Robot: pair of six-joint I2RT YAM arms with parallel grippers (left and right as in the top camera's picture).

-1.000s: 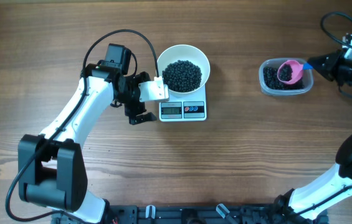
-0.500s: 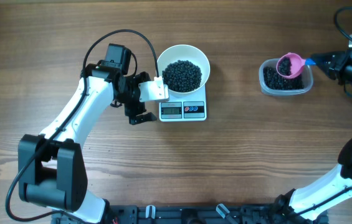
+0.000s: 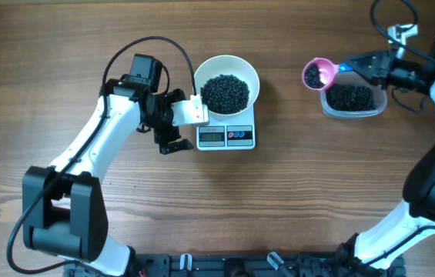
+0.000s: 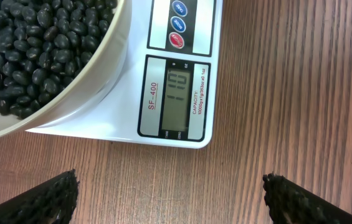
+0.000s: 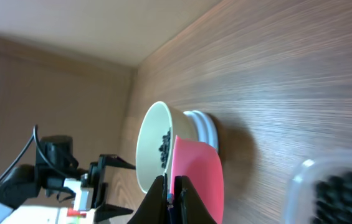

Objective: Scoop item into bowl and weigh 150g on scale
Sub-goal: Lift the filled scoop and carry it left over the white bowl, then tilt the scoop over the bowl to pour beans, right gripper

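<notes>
Wooden worktop (image 3: 294,192). Right hand (image 3: 359,65) clamps the pink scoop (image 3: 318,74), held level just beside the tub (image 3: 353,100), probably to keep its load aboard. Further off, beans (image 3: 225,92) heap the bowl (image 3: 252,77) on the scale (image 3: 226,137). Left hand (image 4: 172,205) gapes wide, empty; only its camera shows the display (image 4: 177,96) closely.

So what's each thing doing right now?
bowl: on the scale, upright, heaped with beans
scale: switched on, digits showing
scoop: held by its handle, a few beans inside, just left of the tub
tub: upright, no lid, part full of beans
left gripper: open, empty, beside the scale
right gripper: shut on the scoop
</notes>
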